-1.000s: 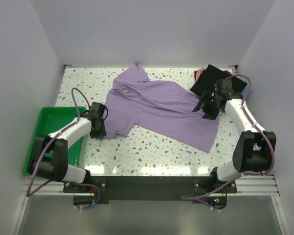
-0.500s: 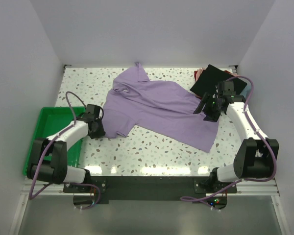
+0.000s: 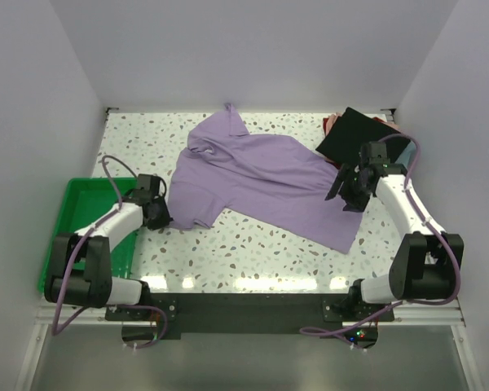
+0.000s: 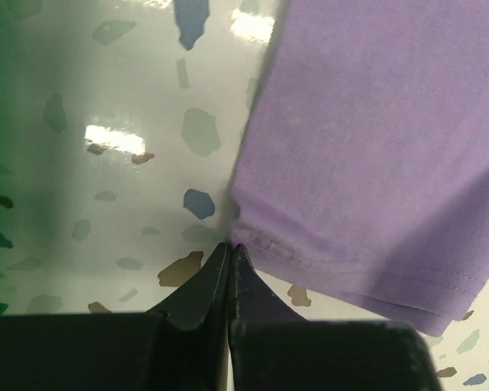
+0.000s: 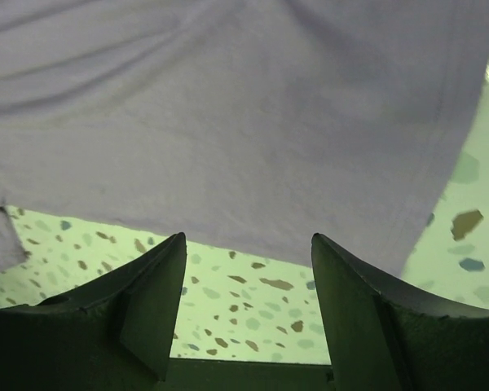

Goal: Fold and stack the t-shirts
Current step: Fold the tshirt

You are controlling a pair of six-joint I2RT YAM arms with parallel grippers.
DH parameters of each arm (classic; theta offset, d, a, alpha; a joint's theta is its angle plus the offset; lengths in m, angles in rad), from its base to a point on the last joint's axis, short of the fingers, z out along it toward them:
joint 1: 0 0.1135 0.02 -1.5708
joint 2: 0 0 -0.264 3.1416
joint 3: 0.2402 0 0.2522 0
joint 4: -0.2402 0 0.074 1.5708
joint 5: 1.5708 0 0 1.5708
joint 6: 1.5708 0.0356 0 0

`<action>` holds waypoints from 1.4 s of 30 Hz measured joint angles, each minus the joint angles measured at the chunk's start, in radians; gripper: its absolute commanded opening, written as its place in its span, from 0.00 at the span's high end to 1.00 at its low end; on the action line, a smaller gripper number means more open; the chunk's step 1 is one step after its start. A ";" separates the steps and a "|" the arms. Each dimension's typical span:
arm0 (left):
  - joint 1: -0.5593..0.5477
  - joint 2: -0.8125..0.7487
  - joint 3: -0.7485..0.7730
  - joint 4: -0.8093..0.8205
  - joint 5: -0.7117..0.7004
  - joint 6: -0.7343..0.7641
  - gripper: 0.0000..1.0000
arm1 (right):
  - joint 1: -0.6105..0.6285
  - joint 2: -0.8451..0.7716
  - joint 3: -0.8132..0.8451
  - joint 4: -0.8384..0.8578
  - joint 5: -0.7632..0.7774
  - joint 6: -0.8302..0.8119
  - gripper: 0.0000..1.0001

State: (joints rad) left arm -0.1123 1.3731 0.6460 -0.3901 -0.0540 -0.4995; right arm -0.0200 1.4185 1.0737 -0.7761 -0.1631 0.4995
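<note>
The speckled tabletop (image 3: 261, 252) carries everything. Across its middle sprawls the lavender t-shirt (image 3: 261, 175), spread open and unfolded, its neck end toward the far left and its hem reaching toward the near right. One sleeve points at the back wall, and the other lies toward the left arm.

The green tray (image 3: 73, 212) sits at the tabletop's left edge, well apart from the shirt. At the far right corner lies a folded black t-shirt (image 3: 350, 130), its near corner just beside the lavender cloth. A sliver of a red-pink t-shirt (image 3: 332, 122) peeks out from under its far-left edge.

The right gripper (image 3: 346, 191) hangs over the lavender shirt's right side, its jaws spread wide with nothing between them. The left gripper (image 3: 159, 213) is low at the corner of the near sleeve. The left wrist view shows its jaws pressed together, their tips right at the stitched hem corner. I cannot tell whether any cloth is pinched there.
</note>
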 measured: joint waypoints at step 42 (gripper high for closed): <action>0.104 -0.083 0.047 -0.137 0.029 0.013 1.00 | 0.000 -0.028 -0.385 -0.075 0.272 0.157 0.70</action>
State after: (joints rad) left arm -0.0086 1.2903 0.6926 -0.5274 -0.0254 -0.4862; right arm -0.0200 1.3903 0.6891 -0.8509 0.1085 0.6567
